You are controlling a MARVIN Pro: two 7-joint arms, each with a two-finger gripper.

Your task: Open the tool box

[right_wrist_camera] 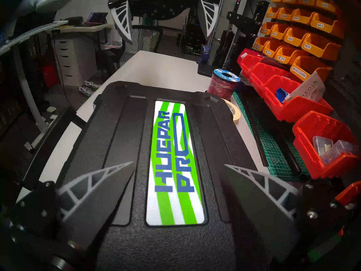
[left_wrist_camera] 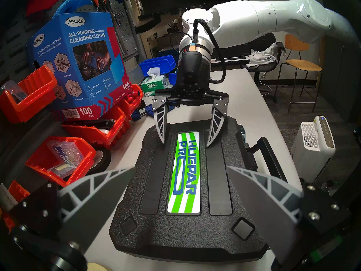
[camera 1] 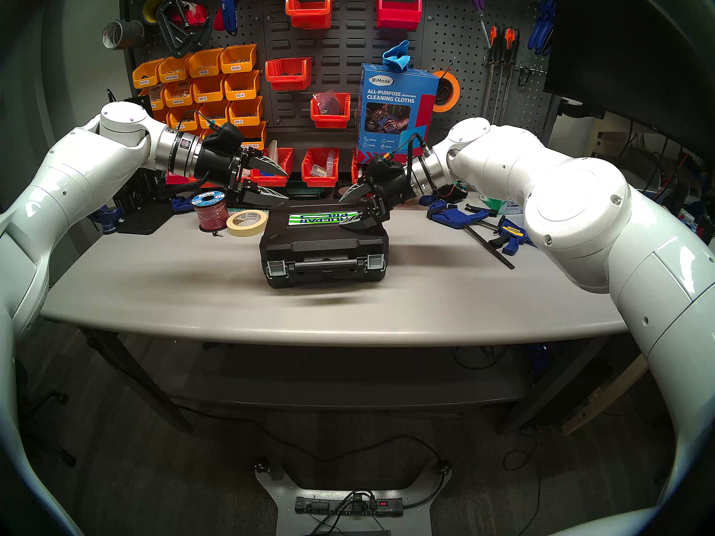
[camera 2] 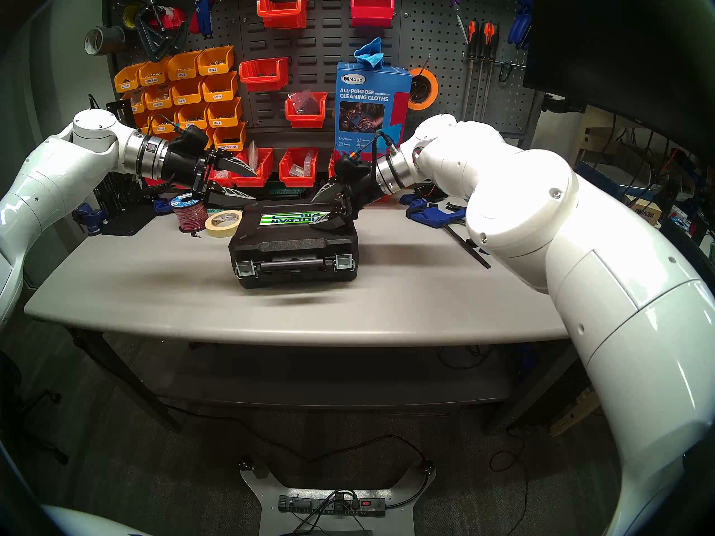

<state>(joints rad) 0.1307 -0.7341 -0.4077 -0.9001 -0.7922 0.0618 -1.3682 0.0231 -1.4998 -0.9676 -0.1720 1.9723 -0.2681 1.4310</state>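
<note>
I see both jaws spread wide and holding nothing, left gripper (camera 1: 287, 184) beside the shut tool box (camera 1: 324, 242), right gripper (camera 1: 344, 213) seemingly just over its lid.

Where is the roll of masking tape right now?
In the head view, the masking tape lies flat on the table, just left of the closed tool box and right of the red wire spool.
</note>
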